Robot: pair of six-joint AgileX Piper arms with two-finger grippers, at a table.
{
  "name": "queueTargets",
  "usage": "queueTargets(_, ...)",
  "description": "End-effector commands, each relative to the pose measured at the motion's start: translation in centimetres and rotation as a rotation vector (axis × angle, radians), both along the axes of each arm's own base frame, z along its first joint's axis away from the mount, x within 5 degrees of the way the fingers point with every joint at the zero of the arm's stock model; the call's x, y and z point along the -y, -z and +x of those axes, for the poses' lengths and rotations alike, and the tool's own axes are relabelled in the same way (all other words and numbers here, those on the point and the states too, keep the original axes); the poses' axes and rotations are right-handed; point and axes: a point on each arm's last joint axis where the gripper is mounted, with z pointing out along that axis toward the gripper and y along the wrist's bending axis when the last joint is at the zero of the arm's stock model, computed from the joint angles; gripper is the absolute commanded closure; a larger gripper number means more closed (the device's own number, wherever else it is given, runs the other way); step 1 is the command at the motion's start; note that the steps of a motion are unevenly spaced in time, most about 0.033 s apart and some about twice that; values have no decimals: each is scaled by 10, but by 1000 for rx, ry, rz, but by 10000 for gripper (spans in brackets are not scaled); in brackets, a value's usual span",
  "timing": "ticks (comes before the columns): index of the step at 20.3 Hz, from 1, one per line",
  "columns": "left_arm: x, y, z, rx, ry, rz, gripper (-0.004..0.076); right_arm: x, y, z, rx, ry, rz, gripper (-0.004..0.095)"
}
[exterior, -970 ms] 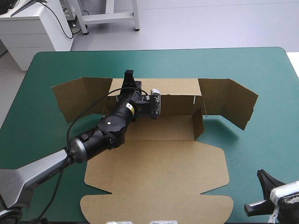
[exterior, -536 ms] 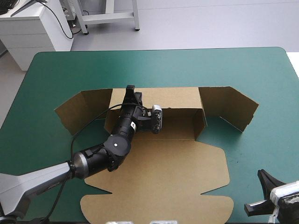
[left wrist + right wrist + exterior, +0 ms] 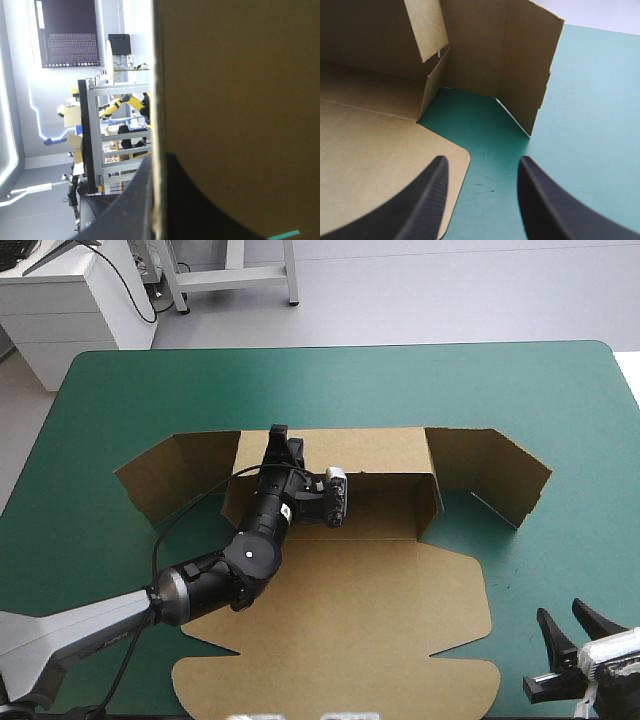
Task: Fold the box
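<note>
Teal-green cover spans the table (image 3: 560,390), and the brown box (image 3: 340,610) lies at its middle — back wall and both side wings raised, the broad lid flat toward the near edge. The left pincer (image 3: 280,440) reaches over the box's floor and pinches the back wall's top edge near its left end, the board between its black fingers. The right pincer (image 3: 566,618) stands spread apart at the near right corner, clear of the box.

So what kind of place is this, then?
Probably a robotics test bench: a teal-green table, a half-folded brown box, the left pincer gripping its back wall, the right pincer open.
</note>
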Motion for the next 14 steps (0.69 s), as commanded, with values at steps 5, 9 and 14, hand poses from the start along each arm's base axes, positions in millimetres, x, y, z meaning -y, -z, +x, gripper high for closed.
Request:
queueTargets(5,-2,-20,-3,73,4,-28,734,3,-13,-6,115,30,42,201)
queueTargets(9,-2,-20,-3,71,6,-28,734,3,-14,-1,96,37,29,201)
queueTargets(14,-2,-20,-3,73,8,-21,734,0,-44,18,76,59,43,201)
